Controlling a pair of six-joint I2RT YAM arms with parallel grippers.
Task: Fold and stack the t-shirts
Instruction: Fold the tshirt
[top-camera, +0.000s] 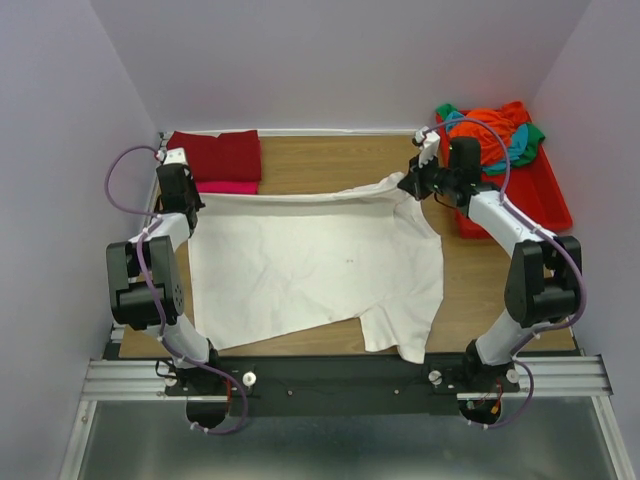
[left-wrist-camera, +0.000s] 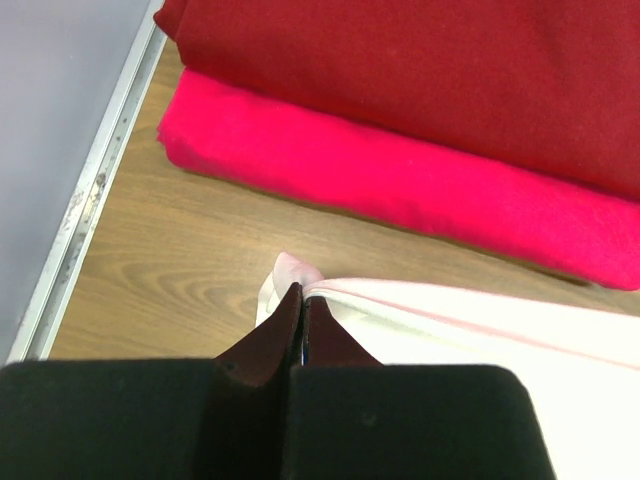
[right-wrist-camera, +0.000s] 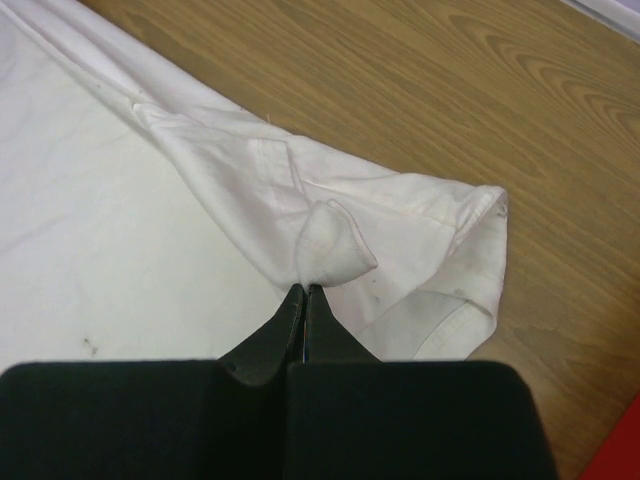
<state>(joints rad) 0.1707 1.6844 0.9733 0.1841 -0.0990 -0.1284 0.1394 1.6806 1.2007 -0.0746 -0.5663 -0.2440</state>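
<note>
The wooden table (top-camera: 330, 165) has a brown wood-grain top. Plain pale lilac-white walls enclose it: left wall (top-camera: 50, 150), far wall (top-camera: 330, 60), right wall (top-camera: 605, 120). An aluminium rail (top-camera: 130, 375) runs along the table's near edge. A grey metal sheet (top-camera: 330, 445) lies below that edge. Lighting is even and diffuse.

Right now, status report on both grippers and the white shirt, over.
Left gripper shut on cream-white t-shirt, far-left corner. Right gripper shut on its far-right edge. Folded dark red t-shirt and pink t-shirt just beyond left gripper.
</note>
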